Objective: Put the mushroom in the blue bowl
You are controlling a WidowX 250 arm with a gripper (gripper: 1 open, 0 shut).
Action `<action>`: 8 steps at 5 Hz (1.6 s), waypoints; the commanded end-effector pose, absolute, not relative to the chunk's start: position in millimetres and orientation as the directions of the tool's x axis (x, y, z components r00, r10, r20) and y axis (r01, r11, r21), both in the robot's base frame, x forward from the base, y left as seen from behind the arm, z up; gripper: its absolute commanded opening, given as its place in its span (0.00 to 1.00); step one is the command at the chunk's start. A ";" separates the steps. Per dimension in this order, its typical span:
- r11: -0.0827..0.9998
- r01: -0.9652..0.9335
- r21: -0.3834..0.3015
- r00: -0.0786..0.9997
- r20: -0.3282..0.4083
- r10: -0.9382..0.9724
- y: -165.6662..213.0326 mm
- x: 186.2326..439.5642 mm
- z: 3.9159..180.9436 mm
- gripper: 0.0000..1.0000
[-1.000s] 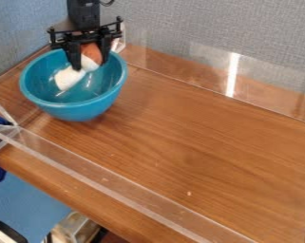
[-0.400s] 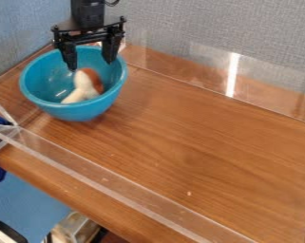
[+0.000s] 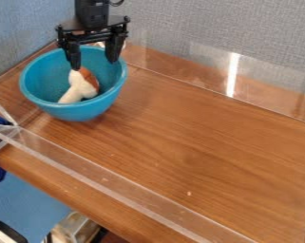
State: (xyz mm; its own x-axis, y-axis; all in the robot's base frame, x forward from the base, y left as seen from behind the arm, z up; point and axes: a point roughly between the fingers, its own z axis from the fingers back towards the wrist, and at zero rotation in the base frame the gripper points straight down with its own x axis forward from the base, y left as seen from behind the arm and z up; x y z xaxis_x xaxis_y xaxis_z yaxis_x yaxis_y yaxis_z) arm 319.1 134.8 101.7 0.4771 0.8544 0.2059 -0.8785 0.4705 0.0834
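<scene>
One claw (image 3: 94,55) hangs over the far part of the blue bowl (image 3: 73,106), its two dark fingers spread wide to left and right of the picture, with nothing held between them. Its tips point down into the bowl's opening; whether either one touches the wall, I cannot tell. Above the fingers, the dark wrist rises out of the top of the picture.

Just below the claw — inside the bowl — lies the mushroom (image 3: 77,89). It is on its side, the thick cream stem toward the near side of the bowl and the reddish-brown cap toward the far side, close under the fingers. The bowl itself is upright, glossy turquoise and much wider than the mushroom.

The bowl stands on the brown wooden table (image 3: 200,142), near the corner where the grey patterned walls (image 3: 219,38) meet. Along the back of the table runs a clear, shiny strip (image 3: 250,93) with a bright streak of reflected light, and another clear strip (image 3: 117,186) crosses the near side at a slant. Farther out, at the left edge of the view, sits something blue with whitish bars (image 3: 0,133) — cut off by the frame, too partial to name.
</scene>
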 end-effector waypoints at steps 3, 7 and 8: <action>0.470 -0.878 0.094 0.478 0.244 0.844 132.4 319.7 96.4 1.00; 0.457 -0.881 0.121 0.473 0.255 0.844 132.4 318.4 82.5 1.00; 0.458 -0.880 0.125 0.474 0.258 0.842 131.7 318.1 85.0 1.00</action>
State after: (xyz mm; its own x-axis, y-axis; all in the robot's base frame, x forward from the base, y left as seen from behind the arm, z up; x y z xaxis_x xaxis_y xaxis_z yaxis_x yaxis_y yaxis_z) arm 312.7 133.4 71.1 0.4728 0.8522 0.2241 -0.8806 0.4481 0.1541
